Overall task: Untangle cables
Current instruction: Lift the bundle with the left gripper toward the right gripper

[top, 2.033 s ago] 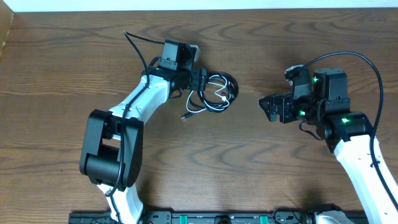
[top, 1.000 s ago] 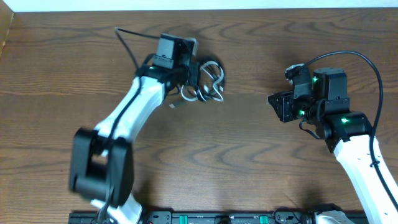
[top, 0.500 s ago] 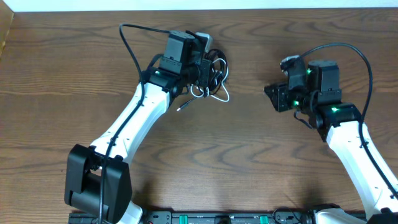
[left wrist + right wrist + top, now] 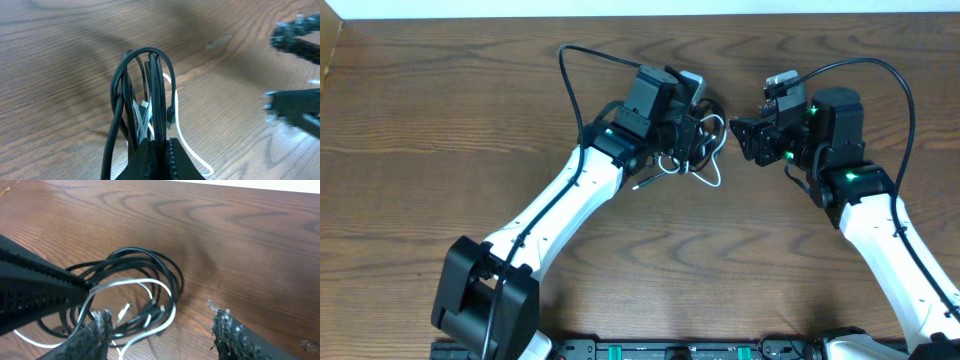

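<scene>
1 top-down, 2 near, sharing cables [image 4: 159, 100]

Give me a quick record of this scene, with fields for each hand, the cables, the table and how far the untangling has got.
left hand: shut on the bundle of thin black cables
right hand: open, jaws spread, facing the bundle, not touching it
bundle of thin black cables: several loops bunched together, pinched at one side
thin white cable: runs through the black loops, one part hanging out above the table
brown wooden table: nothing on it in view
progress: cables not yet separated
</scene>
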